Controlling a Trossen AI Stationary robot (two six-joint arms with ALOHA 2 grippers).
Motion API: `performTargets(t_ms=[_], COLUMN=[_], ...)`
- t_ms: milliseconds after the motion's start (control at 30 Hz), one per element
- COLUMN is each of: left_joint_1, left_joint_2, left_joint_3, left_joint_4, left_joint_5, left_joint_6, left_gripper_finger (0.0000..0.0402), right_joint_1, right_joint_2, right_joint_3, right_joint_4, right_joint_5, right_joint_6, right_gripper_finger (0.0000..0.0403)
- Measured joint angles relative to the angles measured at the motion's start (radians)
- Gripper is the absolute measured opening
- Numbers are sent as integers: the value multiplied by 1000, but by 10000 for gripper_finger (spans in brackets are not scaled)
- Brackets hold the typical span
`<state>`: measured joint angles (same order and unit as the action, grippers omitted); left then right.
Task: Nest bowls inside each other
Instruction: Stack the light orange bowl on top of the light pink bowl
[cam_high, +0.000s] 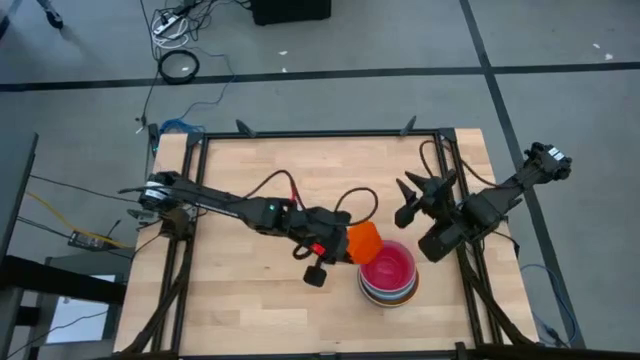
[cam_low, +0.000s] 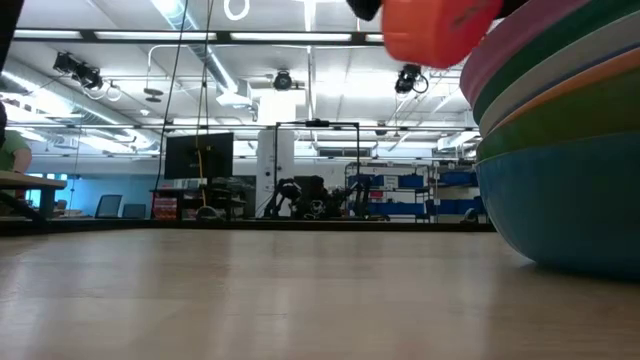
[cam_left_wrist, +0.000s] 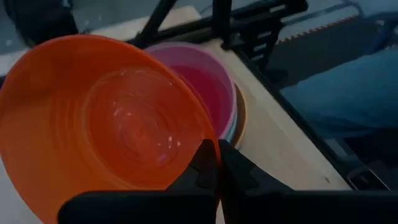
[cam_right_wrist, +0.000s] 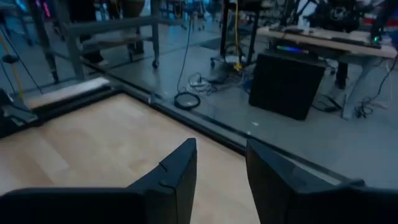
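Observation:
An orange-red bowl (cam_high: 364, 240) hangs in the air at the left edge of a stack of nested bowls (cam_high: 389, 273). My left gripper (cam_high: 343, 246) is shut on it. The stack rests on the table on its light blue bottom bowl (cam_low: 570, 210), and its top bowl is pink with a magenta inside (cam_left_wrist: 202, 78). In the low view the orange-red bowl (cam_low: 440, 25) floats above the stack's rims. My right gripper (cam_high: 408, 202) is open and holds nothing, raised over the table behind the stack, toward the far right. My left gripper pinches the orange-red bowl's rim (cam_left_wrist: 210, 144), one finger on the inner wall and one outside. The fingers come from the table's left side, slanting downward. The bowl is lifted clear and tipped on its side, its hollow facing back toward the wrist.
Bare wooden tabletop (cam_high: 240, 290) spreads out to the left and in front of the stack. A black metal frame (cam_high: 320, 133) runs along the table's edges. The right arm's body (cam_high: 470, 215) stands close to the stack on its right.

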<state>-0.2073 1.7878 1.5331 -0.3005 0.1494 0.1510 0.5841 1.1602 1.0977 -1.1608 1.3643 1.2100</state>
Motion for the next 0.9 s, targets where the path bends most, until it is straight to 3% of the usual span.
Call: performTargets(t_ms=[333,733,900], left_joint_1=[11,29,30], left_joint_2=[119,193,201], left_joint_3=[23,23,23], left_joint_4=[236,306,368], left_joint_5=[123,125,93], left_joint_6=[5,-36,-61], left_gripper_finger=[2,3,41], right_joint_1=[-35,-37,-37], right_joint_2=[-41,-42,-42], right_joint_3=[0,0,0], right_joint_4=[18,24,23], right_joint_5=[-63,-101,-127], right_joint_6=[-70,-89,-95], right_gripper_finger=[126,125,126])
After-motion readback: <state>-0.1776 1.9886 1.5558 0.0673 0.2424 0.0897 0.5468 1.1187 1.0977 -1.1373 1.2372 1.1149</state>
